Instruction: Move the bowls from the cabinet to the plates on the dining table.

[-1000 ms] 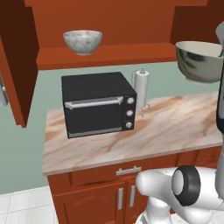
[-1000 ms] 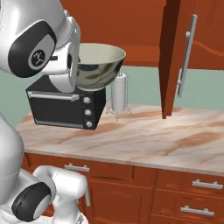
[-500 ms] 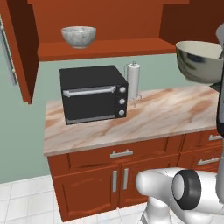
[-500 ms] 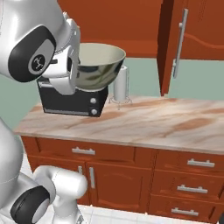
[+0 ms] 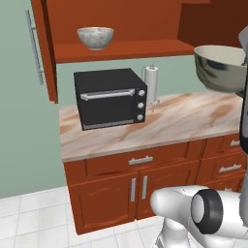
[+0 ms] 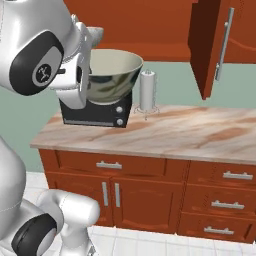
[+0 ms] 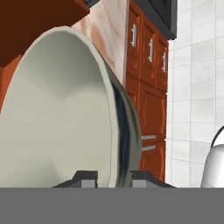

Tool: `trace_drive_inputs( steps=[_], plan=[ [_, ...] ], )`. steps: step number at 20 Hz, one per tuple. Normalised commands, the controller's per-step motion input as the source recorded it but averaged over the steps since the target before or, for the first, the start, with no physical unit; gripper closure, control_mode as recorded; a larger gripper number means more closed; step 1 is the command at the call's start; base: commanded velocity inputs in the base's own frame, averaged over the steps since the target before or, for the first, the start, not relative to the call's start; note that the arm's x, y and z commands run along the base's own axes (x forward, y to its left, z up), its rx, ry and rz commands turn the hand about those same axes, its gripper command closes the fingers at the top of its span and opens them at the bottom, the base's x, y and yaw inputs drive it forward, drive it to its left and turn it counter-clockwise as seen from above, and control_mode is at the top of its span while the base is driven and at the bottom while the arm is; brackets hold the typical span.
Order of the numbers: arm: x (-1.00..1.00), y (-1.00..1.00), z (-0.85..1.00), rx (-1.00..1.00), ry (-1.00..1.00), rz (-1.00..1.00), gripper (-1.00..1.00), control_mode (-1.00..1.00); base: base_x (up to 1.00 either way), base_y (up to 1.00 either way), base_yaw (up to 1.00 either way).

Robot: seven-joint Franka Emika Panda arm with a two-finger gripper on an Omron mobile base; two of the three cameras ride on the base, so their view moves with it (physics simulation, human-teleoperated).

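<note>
The tool [image 7: 114,177] grips the rim of the cream bowl [image 6: 111,75], one finger inside and one outside, carrying it in the air above the bench [image 5: 184,118]; the marble bowl [image 5: 95,37] sits on the open cabinet's shelf [image 5: 121,48], above the black oven [image 5: 109,97]

Hiding most of the gripper [image 7: 113,177] behind the cream bowl's [image 7: 65,113] rim in the hand view — just two dark fingertips [image 7: 87,177] peeking out either side of the wall. Running off the right edge in the left base view, the same bowl. Covering much of the black oven [image 6: 102,114] in the right base view — knobs too small for reading.
</note>
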Motion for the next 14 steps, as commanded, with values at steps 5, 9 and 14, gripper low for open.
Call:
trace_drive_inputs(
  steps=[5,9,14],
  plan=[
    [0.00,0.00,0.00,0.00,0.00,0.00,1.00,1.00,-0.22,0.14,-0.16],
    [0.00,0.00,0.00,0.00,0.00,0.00,1.00,1.00,0.00,0.00,-0.25],
    [0.00,0.00,0.00,0.00,0.00,0.00,1.00,1.00,0.00,0.00,-0.25]
  ],
)
